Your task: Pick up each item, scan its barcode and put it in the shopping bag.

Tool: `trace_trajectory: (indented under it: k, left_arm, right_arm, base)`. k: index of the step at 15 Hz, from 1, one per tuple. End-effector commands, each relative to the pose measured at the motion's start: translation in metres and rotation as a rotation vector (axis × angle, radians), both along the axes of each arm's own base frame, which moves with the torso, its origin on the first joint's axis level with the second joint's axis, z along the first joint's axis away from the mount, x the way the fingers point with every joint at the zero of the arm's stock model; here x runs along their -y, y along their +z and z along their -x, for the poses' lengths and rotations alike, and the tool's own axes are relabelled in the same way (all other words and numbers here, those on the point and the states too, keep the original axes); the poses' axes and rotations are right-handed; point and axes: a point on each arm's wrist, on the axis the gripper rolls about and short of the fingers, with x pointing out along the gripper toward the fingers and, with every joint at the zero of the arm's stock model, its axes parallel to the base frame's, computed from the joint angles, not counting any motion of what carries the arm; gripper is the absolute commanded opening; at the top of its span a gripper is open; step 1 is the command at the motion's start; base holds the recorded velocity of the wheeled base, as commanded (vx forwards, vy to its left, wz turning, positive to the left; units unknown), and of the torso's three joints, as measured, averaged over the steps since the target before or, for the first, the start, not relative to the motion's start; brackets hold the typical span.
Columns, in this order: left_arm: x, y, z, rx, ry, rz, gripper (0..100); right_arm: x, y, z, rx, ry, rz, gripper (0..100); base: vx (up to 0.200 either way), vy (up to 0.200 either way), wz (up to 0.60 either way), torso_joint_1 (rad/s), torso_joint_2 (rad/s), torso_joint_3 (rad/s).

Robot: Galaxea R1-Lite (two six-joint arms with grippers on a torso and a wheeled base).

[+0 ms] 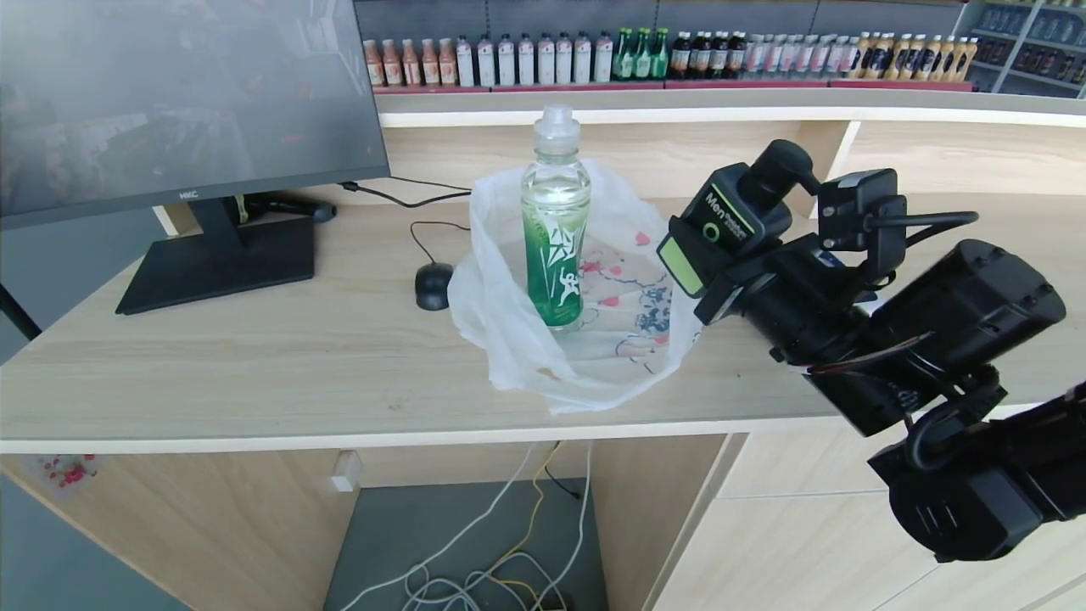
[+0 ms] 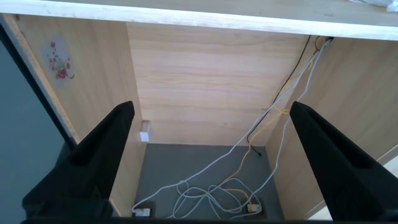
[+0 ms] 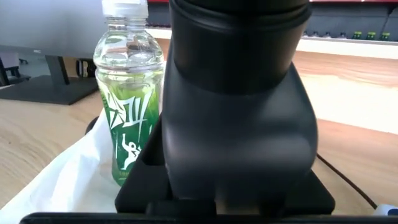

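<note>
— Where is the black bottle?
— In the air, just right of the shopping bag and above the counter. The right gripper is clamped on its lower half.
— Which way does it point?
— It is tilted. Its long axis runs on a slant, with the rounded cap up and away from the robot and the green-banded base down toward the bag. The label faces up. In the right wrist view its dark body stands close before the camera.
— And the bag?
— White, open and slumped on the counter. A green drink bottle stands upright inside it, cap straight up.
— The other arm?
— The left gripper is held in front of the counter with its fingers spread wide and nothing between them, facing loose cables on the floor.
— What else is on the counter?
— A mouse just left of the bag and a monitor farther left. A shelf of bottles runs along the back.
</note>
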Motion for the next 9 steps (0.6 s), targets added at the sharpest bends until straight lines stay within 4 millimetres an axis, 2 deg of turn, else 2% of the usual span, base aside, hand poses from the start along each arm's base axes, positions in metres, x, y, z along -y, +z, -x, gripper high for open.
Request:
trace_trajectory:
  k: [1,3,5,7,9]
  left_arm:
    - [0.0,0.0,0.0,0.001,0.0,0.0,100]
    - [0.0,0.0,0.0,0.001,0.0,0.0,100]
    - [0.0,0.0,0.0,0.001,0.0,0.0,100]
    - [0.0,0.0,0.0,0.001,0.0,0.0,100]
    - [0.0,0.0,0.0,0.001,0.0,0.0,100]
  right_arm:
    - [-0.006,0.022,-0.001,0.027,0.012,-0.017,0]
    - [-0.014,0.04,-0.009,0.012,0.001,-0.014,0]
    - [-0.018,0.049,-0.016,-0.032,-0.015,0.007,0]
    - [-0.02,0.05,-0.02,-0.077,-0.037,0.024,0]
    - [-0.025,0.04,-0.025,-0.15,-0.036,0.067,0]
  base:
    - [0.0,0.0,0.0,0.0,0.0,0.0]
    - [0.0,0.0,0.0,0.0,0.0,0.0]
    - [0.0,0.0,0.0,0.0,0.0,0.0]
    - [0.0,0.0,0.0,0.0,0.0,0.0]
    - [0.0,0.0,0.0,0.0,0.0,0.0]
